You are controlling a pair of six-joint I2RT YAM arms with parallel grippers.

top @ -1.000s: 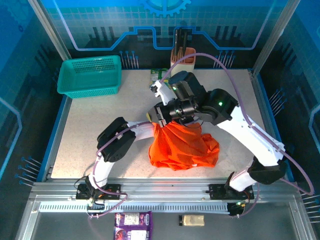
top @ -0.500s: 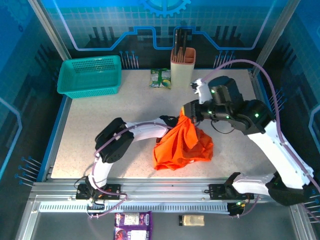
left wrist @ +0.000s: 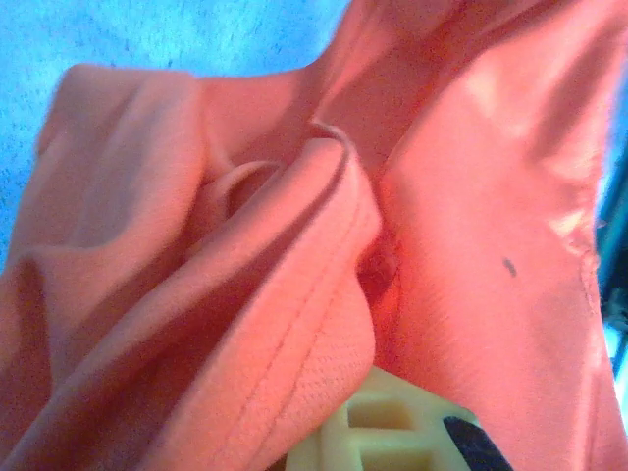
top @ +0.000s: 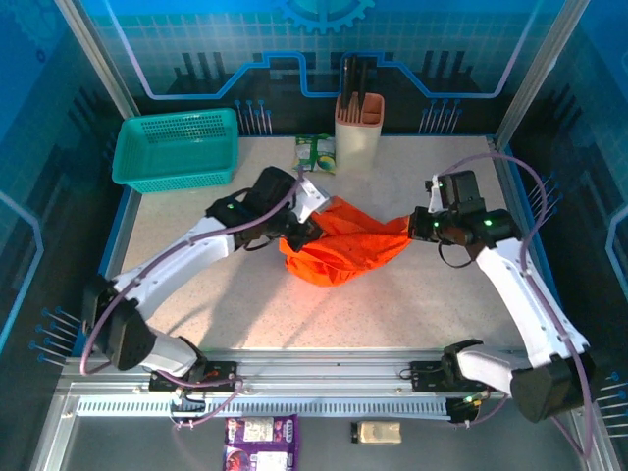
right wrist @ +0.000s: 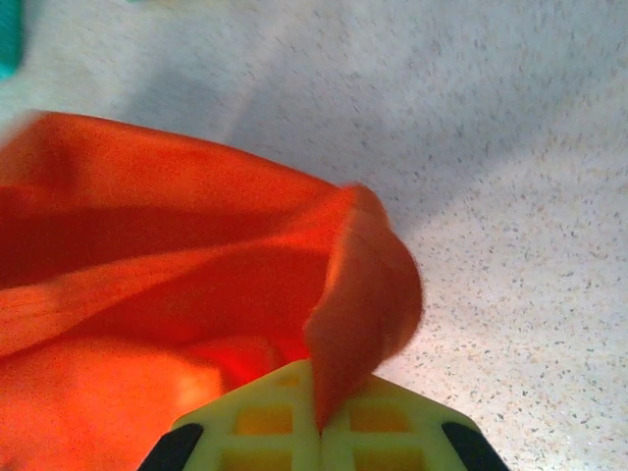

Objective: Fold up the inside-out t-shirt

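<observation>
A soft, wrinkled, bright orange cloth t-shirt [top: 343,245] hangs stretched between two white robot arms over the middle of a pale speckled table [top: 196,294]. In the overhead view the left gripper [top: 297,228] holds the shirt's left end and the right gripper [top: 415,227] holds its right end, and the cloth sags in a bunched swag between them. It is not clear whether the lowest fold touches the tabletop. The right wrist camera shows the right gripper [right wrist: 320,417] with its yellow lattice pads pressed together on a thin folded edge of the orange fabric [right wrist: 147,294], the table surface behind it. The left wrist camera is crowded with orange folds and a stitched hem [left wrist: 294,324] draped over one yellow pad of the left gripper [left wrist: 378,437], whose fingers are pinched closed on the cloth. At the table's far left corner sits a teal plastic mesh basket [top: 177,147]. A beige knife holder [top: 358,123] and a small green packet [top: 315,153] stand along the far edge, well apart from the shirt.
</observation>
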